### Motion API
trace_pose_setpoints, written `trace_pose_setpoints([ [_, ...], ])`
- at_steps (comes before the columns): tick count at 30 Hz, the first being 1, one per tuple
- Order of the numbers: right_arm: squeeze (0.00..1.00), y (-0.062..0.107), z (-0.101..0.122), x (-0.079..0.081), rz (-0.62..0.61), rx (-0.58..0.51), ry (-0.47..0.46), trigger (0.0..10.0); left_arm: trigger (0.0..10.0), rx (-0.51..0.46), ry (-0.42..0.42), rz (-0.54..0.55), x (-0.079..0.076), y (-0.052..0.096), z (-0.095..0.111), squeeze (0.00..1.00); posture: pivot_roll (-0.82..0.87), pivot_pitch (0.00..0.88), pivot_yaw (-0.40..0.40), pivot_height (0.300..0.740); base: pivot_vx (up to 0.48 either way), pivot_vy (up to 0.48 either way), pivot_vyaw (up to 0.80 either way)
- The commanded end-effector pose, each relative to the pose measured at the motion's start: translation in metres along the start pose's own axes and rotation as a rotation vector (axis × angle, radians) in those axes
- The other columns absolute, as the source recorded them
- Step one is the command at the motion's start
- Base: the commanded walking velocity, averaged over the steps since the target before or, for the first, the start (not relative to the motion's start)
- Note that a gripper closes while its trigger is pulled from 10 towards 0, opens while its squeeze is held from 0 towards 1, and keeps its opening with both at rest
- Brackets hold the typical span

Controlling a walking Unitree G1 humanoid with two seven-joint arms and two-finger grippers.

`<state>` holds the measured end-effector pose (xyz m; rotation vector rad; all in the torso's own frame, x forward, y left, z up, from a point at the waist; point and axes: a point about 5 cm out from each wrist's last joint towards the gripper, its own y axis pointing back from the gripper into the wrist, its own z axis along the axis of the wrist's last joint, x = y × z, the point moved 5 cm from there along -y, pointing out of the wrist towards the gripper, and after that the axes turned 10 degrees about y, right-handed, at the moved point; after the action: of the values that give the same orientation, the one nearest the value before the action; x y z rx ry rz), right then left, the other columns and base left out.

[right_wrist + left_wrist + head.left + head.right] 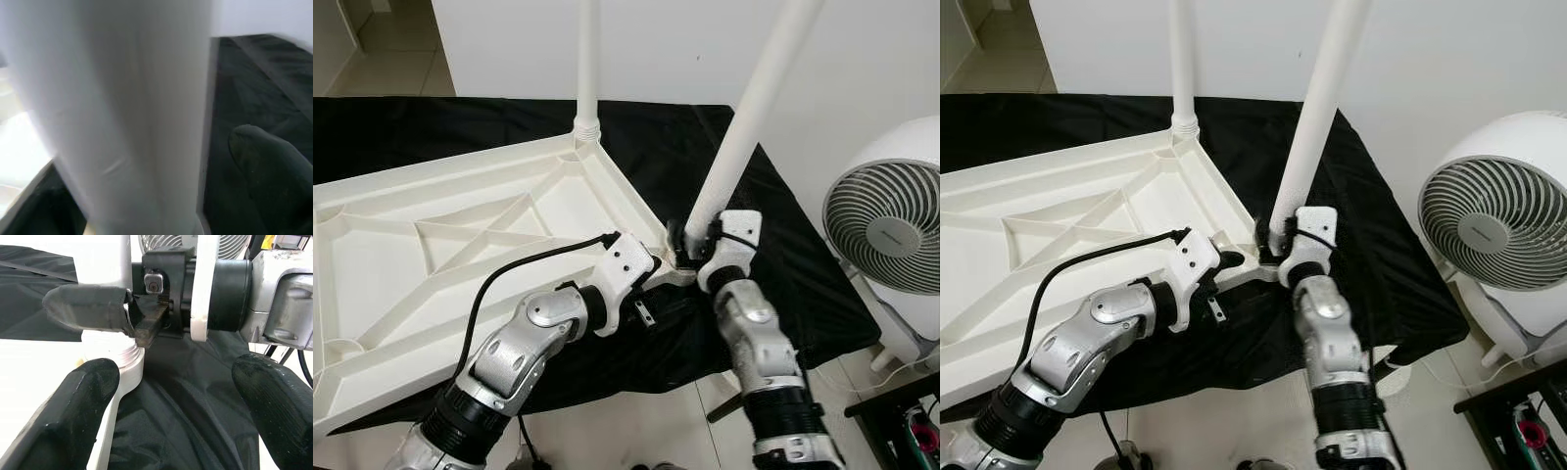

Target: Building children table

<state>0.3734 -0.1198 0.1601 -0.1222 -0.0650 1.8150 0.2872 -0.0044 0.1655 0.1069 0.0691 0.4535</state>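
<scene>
The white plastic tabletop lies upside down on a black cloth. One white leg stands upright in the far corner. A second white leg leans to the right out of the near right corner socket. My right gripper is open around this leg just above the socket; the leg looms close in the right wrist view, with one finger beside it. My left gripper is open at the same corner, its fingers spread either side of the socket.
A white floor fan stands on the floor to the right, close to my right arm. The white wall runs behind the table. Light floor tiles show below the cloth's front edge. A black cable loops over the tabletop to my left wrist.
</scene>
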Motion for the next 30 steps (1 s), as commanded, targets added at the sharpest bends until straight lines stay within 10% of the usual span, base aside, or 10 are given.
trace_pose_setpoints([
  [1, 1.0, 0.002, -0.005, -0.002, 0.073, 0.02, -0.028, 10.0, 10.0, 0.013, 0.001, -0.043, -0.008, -0.001, -0.003, 0.0, 0.08, 0.071, -0.095, 0.74, 0.0, 0.0, 0.0],
  [2, 0.0, 0.003, -0.004, -0.003, 0.137, 0.011, 0.022, 10.0, 10.0, 0.012, 0.001, -0.043, -0.008, -0.001, -0.003, 0.0, 0.08, 0.073, -0.095, 0.74, 0.0, 0.0, 0.0],
  [21, 0.0, -0.011, 0.001, 0.004, 0.521, -0.011, 0.229, 10.0, 10.0, 0.001, 0.003, -0.03, -0.006, -0.001, 0.001, 0.0, 0.09, 0.09, -0.098, 0.74, 0.0, 0.0, 0.0],
  [22, 0.0, -0.011, -0.001, 0.004, 0.535, -0.005, 0.238, 7.8, 10.0, 0.0, 0.003, -0.028, -0.005, -0.001, 0.001, 0.0, 0.09, 0.09, -0.098, 0.74, 0.0, 0.0, 0.0],
  [24, 0.0, -0.011, -0.001, 0.004, 0.535, -0.005, 0.238, 7.8, 10.0, 0.0, 0.003, -0.028, -0.005, -0.001, 0.001, 0.0, 0.09, 0.09, -0.098, 0.74, 0.0, 0.0, 0.0],
  [25, 0.0, -0.011, -0.005, 0.005, 0.551, 0.012, 0.239, 0.0, 10.0, -0.001, 0.002, -0.024, -0.005, 0.0, 0.001, 0.0, 0.1, 0.088, -0.101, 0.74, 0.0, 0.0, 0.0],
  [30, 0.0, -0.009, -0.014, 0.003, 0.558, 0.043, 0.22, 0.0, 10.0, -0.003, 0.002, -0.017, -0.004, 0.001, 0.002, 0.0, 0.1, 0.087, -0.102, 0.74, 0.0, 0.0, 0.0],
])
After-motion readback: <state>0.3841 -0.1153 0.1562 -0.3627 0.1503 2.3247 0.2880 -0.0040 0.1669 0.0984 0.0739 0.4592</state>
